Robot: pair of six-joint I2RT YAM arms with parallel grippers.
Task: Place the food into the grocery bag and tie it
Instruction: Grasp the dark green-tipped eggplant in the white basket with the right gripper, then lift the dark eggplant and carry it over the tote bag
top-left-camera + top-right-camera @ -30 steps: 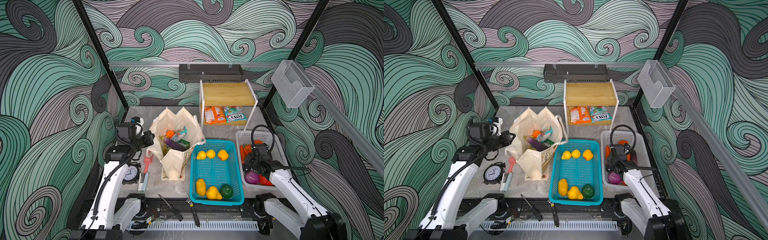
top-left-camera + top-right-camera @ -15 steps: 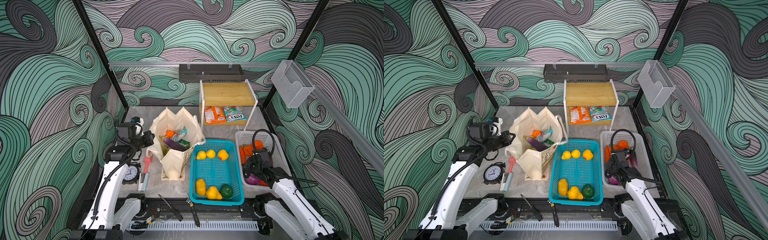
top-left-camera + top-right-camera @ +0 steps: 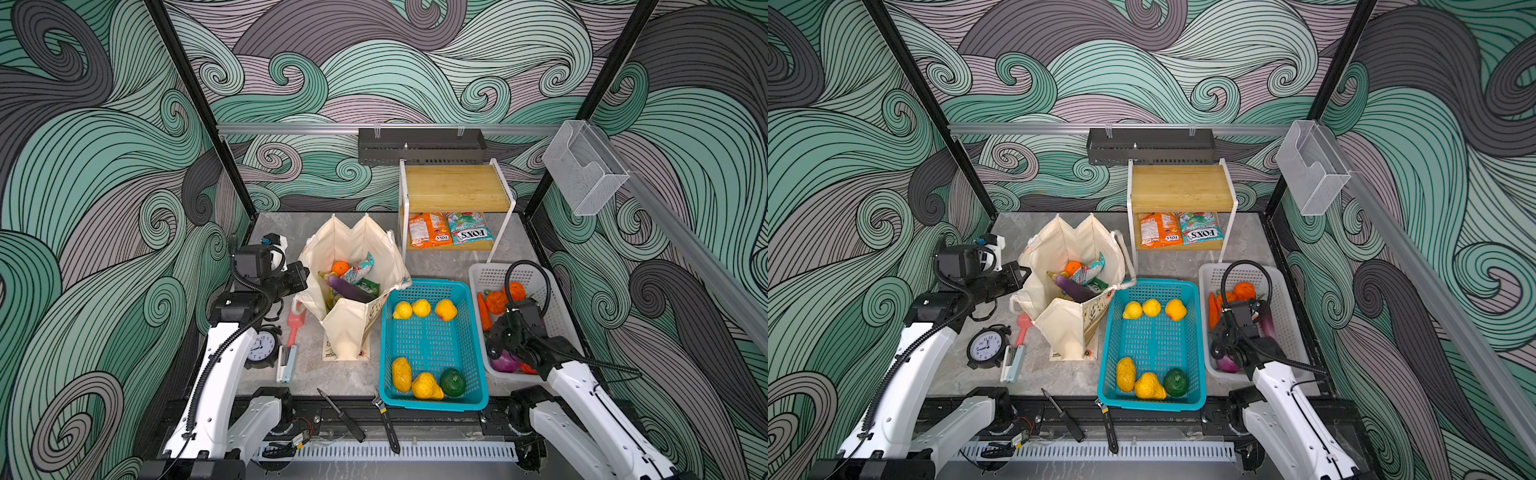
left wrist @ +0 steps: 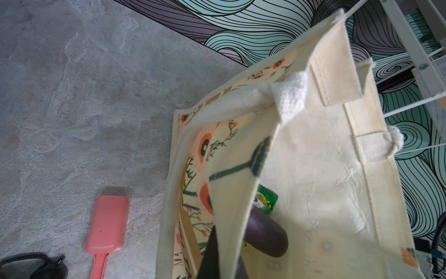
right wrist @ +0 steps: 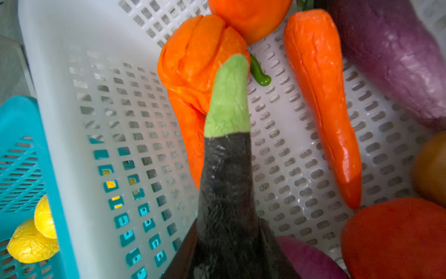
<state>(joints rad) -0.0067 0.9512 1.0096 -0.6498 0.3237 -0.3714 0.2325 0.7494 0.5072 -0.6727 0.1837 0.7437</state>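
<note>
Two grips: our left gripper (image 3: 304, 277) pinches the bag (image 3: 353, 245) rim, propping it open; our right gripper (image 3: 497, 340) clamps an eggplant (image 5: 226, 183) for loading.

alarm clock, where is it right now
In both top views the alarm clock stands on the left side of the table, just left of the pink-handled tool, with the grocery bag farther right.
</note>
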